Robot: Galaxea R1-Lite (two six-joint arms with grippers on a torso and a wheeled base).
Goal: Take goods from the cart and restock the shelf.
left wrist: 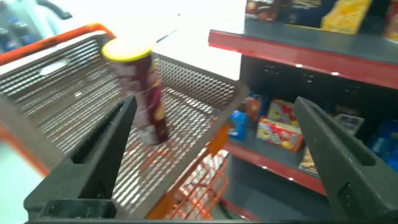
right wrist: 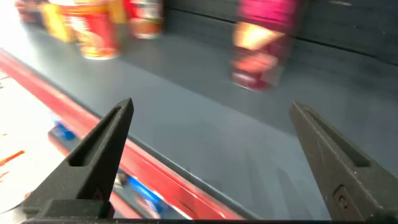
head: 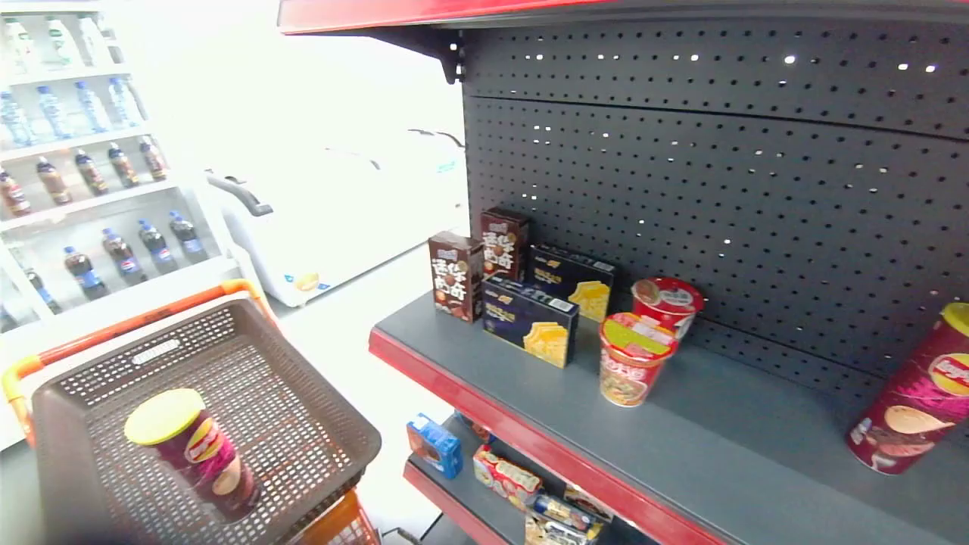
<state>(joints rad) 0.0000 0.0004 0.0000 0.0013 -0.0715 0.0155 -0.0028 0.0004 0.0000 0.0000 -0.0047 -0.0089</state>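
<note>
A maroon chip can [head: 198, 453] with a yellow lid stands upright in the grey cart basket [head: 303, 393] at the lower left. In the left wrist view the same chip can [left wrist: 146, 93] stands inside the basket [left wrist: 68, 106], beyond my open left gripper [left wrist: 211, 149], which holds nothing. A second maroon chip can [head: 916, 393] stands on the grey shelf [head: 727, 469] at the far right. My right gripper [right wrist: 211, 149] is open and empty above the shelf [right wrist: 205, 118], short of that chip can [right wrist: 264, 43].
On the shelf stand two brown boxes [head: 458, 274], two dark blue boxes [head: 530, 318] and two noodle cups [head: 632, 357]. A lower shelf [head: 469, 507] carries small packs. Behind is a black pegboard [head: 719, 189]. A drinks cooler [head: 76, 151] stands at the far left.
</note>
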